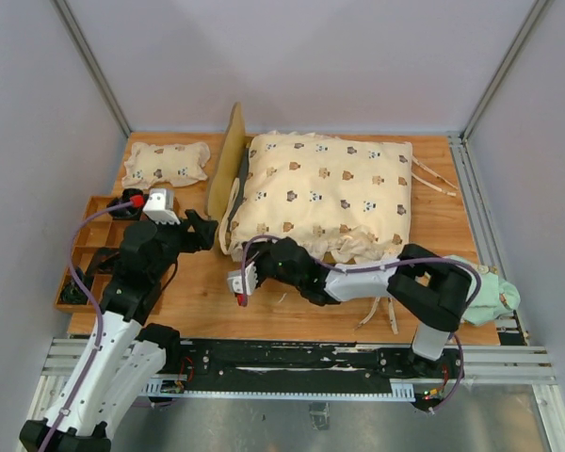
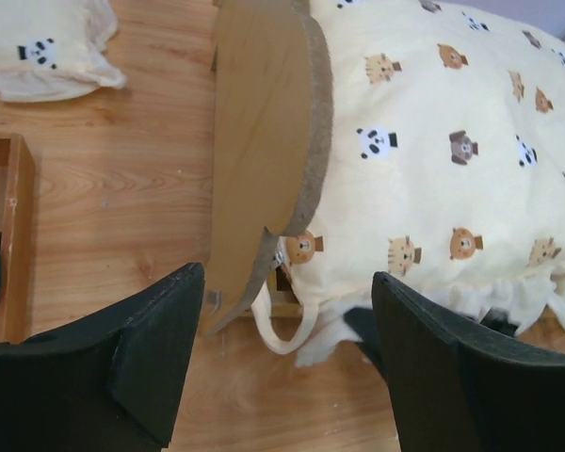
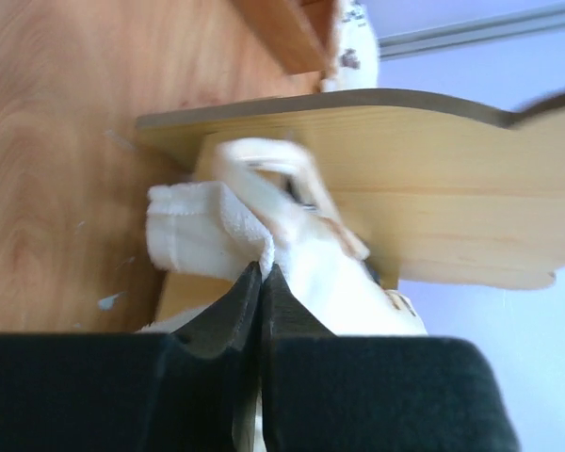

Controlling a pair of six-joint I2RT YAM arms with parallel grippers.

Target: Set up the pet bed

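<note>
Pet bed (image 1: 228, 160) light wood; quilt (image 1: 325, 193) cream with bear, panda print; fingers (image 2: 151, 348) black.

Bear-print quilt (image 1: 325, 193), small pillow (image 1: 166, 162), compartment tray (image 1: 80, 254)

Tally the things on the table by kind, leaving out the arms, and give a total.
Bear-print soft pieces: 2 (quilt, small pillow)
Wooden pieces: 2 (pet bed, compartment tray)
Loose cloths: 1 (green cloth)
Total: 5
</note>
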